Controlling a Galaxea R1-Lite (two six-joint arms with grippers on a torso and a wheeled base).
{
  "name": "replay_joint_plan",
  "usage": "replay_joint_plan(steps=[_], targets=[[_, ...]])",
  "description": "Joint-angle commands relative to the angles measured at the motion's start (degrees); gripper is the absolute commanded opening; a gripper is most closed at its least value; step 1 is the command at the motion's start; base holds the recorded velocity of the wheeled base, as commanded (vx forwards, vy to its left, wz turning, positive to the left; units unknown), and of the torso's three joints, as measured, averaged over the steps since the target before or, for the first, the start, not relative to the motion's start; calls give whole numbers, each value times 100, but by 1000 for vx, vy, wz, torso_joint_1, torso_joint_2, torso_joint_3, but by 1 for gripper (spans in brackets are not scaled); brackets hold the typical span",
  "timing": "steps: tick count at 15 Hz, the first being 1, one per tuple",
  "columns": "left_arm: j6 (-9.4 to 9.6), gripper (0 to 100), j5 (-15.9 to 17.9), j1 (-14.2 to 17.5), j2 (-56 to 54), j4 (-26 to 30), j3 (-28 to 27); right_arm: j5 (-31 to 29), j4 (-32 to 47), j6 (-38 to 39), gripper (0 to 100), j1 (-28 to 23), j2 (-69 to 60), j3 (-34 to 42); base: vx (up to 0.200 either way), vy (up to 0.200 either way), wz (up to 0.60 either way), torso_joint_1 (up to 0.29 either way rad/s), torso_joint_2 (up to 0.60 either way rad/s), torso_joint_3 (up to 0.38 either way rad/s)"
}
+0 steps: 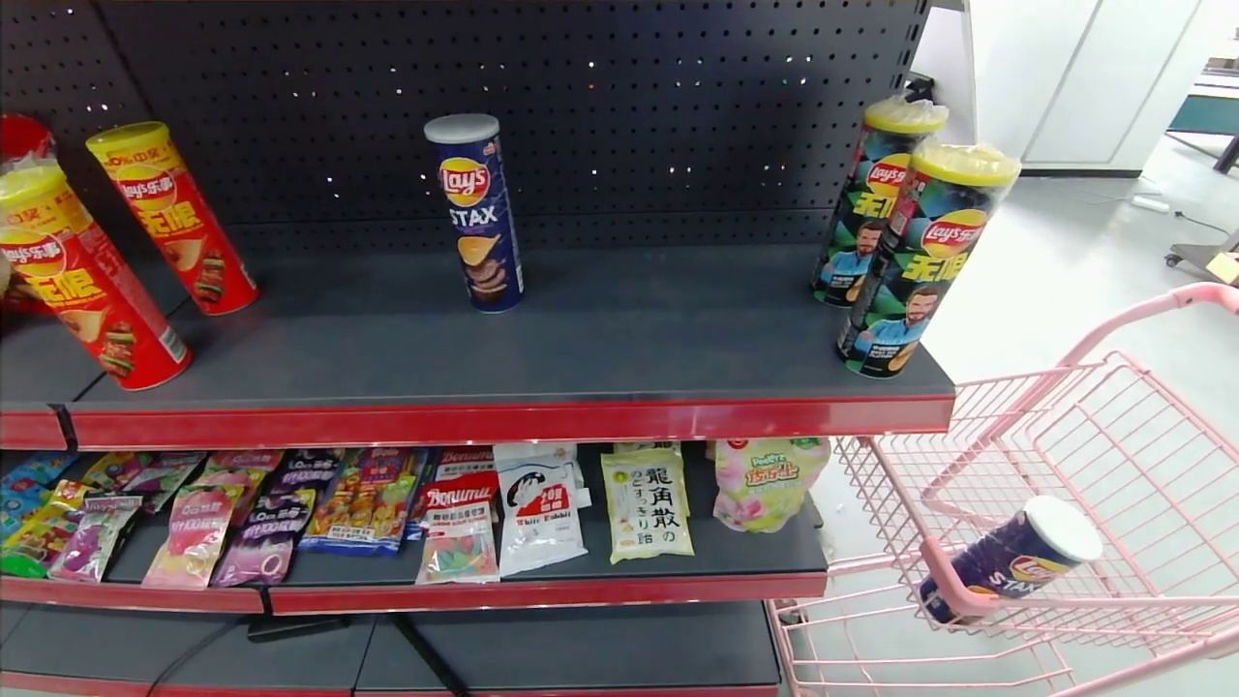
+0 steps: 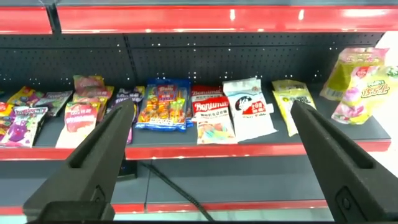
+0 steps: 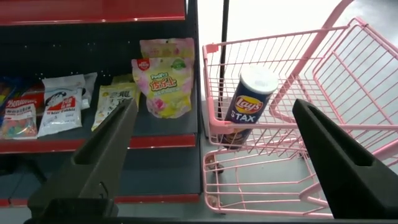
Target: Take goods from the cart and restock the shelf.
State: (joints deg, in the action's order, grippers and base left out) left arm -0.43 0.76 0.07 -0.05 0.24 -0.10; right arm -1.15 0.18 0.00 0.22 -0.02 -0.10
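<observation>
ahead, blue can (image 3: pixel 249 102) in cart (image 3: pixel 273 129), beyond spread right pincer (image 3: pixel 212 106)

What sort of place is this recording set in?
Probably a shop, or a mock-up of one: a red-edged shelf with upright chip cans, snack bags on a lower shelf, and a pink cart beside it holding one blue can.

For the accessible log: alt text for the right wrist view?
A blue chip can leans tilted inside the pink cart, seen between the open fingers of the right gripper. Beside the cart, snack bags lie on a dark shelf with a red front edge.
</observation>
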Motion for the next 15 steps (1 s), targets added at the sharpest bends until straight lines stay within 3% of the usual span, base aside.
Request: replay_joint_plan(steps=[1, 5, 11, 15], targets=[[-1, 100, -5, 1, 5, 2, 1, 0, -1, 0, 100, 4, 2, 1, 0, 0, -600, 2, 7, 2], [-1, 100, 4, 1, 5, 2, 1, 0, -1, 0, 100, 4, 2, 1, 0, 0, -600, 2, 2, 4], [-1, 100, 4, 1, 5, 2, 1, 0, -1, 0, 100, 4, 2, 10, 0, 0, 0, 0, 0, 0], [8, 100, 4, 1, 5, 2, 1, 0, -1, 0, 100, 4, 2, 1, 200, 0, 0, -9, 4, 2]])
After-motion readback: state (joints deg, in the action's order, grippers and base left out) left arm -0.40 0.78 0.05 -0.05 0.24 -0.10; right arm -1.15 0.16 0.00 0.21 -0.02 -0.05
